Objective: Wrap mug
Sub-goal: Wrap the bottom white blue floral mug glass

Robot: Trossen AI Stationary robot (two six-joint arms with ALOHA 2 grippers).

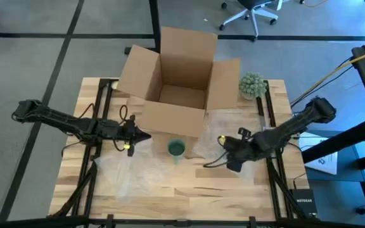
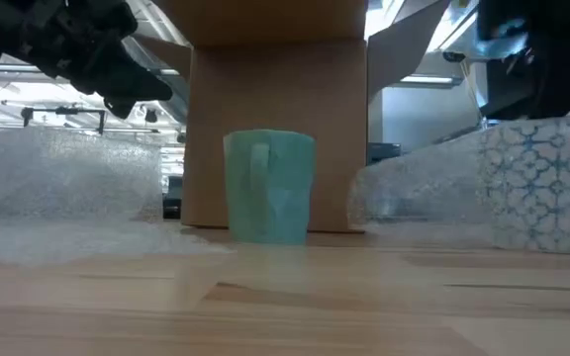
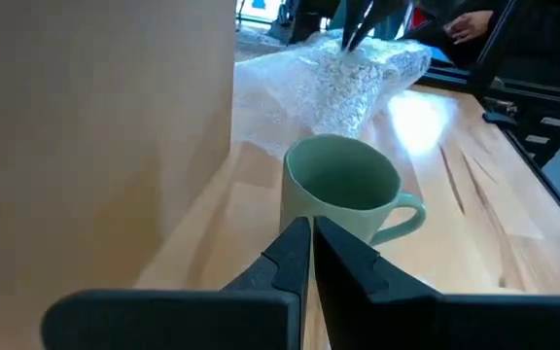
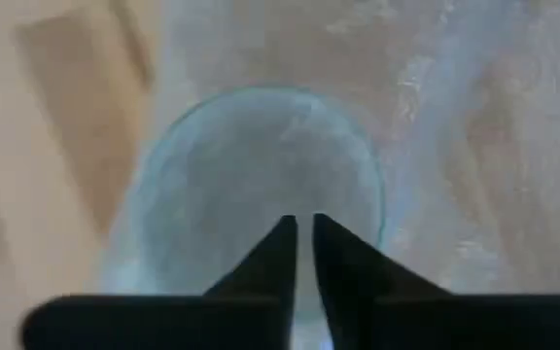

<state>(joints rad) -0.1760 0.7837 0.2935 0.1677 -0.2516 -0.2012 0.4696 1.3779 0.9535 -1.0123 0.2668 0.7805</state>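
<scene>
A pale green mug (image 1: 176, 149) stands upright on the wooden table just in front of the cardboard box, its handle (image 3: 403, 216) toward the table's near side. My left gripper (image 1: 146, 135) hovers shut to the mug's left, raised off the table, fingertips (image 3: 311, 229) close to the mug's rim. Clear bubble wrap lies on the table at the left (image 1: 122, 168) and right (image 1: 215, 126). At the right a blue-patterned cup (image 2: 532, 183) stands inside bubble wrap; its round rim (image 4: 270, 175) shows from above. My right gripper (image 1: 224, 143) is shut, pointing down over it. My right gripper points down over the open top of the bubble-wrapped cup (image 4: 261, 126), its shut fingertips above the rim's middle. I cannot tell whether they touch the wrap or the cup.
An open cardboard box (image 1: 182, 82) stands at the table's far middle, flaps out. A green spiky ball (image 1: 253, 84) sits to its right. Bare wood (image 1: 189, 193) runs along the near edge. Office chairs and cables lie beyond the table.
</scene>
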